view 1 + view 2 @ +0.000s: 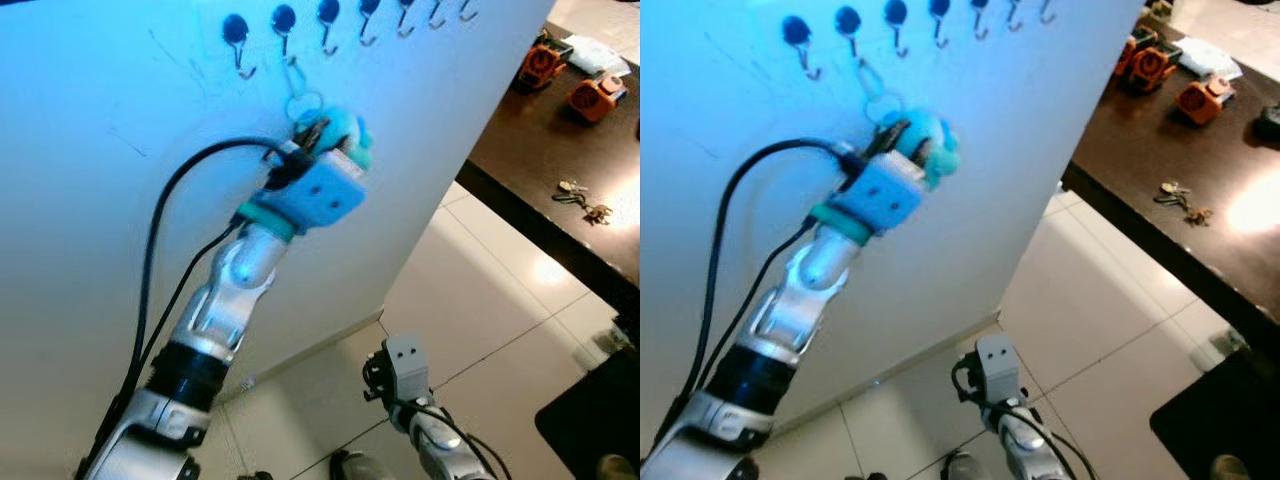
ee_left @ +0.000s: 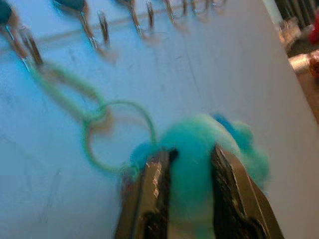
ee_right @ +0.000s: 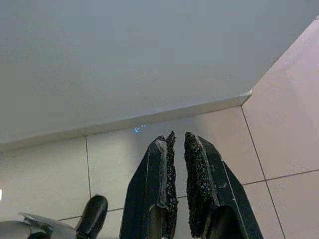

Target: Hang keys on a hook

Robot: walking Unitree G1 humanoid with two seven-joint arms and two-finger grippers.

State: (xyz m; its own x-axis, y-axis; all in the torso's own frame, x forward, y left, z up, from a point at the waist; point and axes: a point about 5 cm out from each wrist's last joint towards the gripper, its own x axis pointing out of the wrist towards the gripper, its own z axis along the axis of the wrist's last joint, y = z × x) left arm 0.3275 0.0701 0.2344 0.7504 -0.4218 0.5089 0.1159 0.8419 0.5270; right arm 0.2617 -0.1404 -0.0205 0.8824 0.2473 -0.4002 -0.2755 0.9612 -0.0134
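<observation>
1. The left tool (image 2: 192, 199) is raised against the white wall (image 1: 90, 250), its two black fingers (image 2: 149, 194) clamped on a fluffy turquoise pom-pom (image 2: 199, 149) that belongs to the keys.
2. From the pom-pom a round key ring (image 2: 119, 134) leads up to a longer oval loop (image 2: 60, 87). The top of that loop lies right at the second hook (image 1: 287, 50) counted from the robot's left; the blur makes it impossible to tell whether it sits over the hook's tip.
3. The hooks form a row (image 1: 365, 25) high on the wall, each one a small metal J under a dark round cap. The other hooks in view carry nothing.
4. A black cable (image 1: 150, 260) curves from the left wrist down along the silver arm.
5. The right tool (image 3: 178, 149) hangs low over the pale tiled floor (image 3: 279, 124) near the base of the wall, its two rough-padded fingers nearly together with a thin gap between them and nothing held.
6. To the robot's right stands a dark worktop (image 1: 530, 170). On it lie a second small bunch of keys (image 1: 583, 203) near its edge and, farther back, two orange and black objects (image 1: 570, 80), well apart from the wall hooks.
7. No container appears among these things.
</observation>
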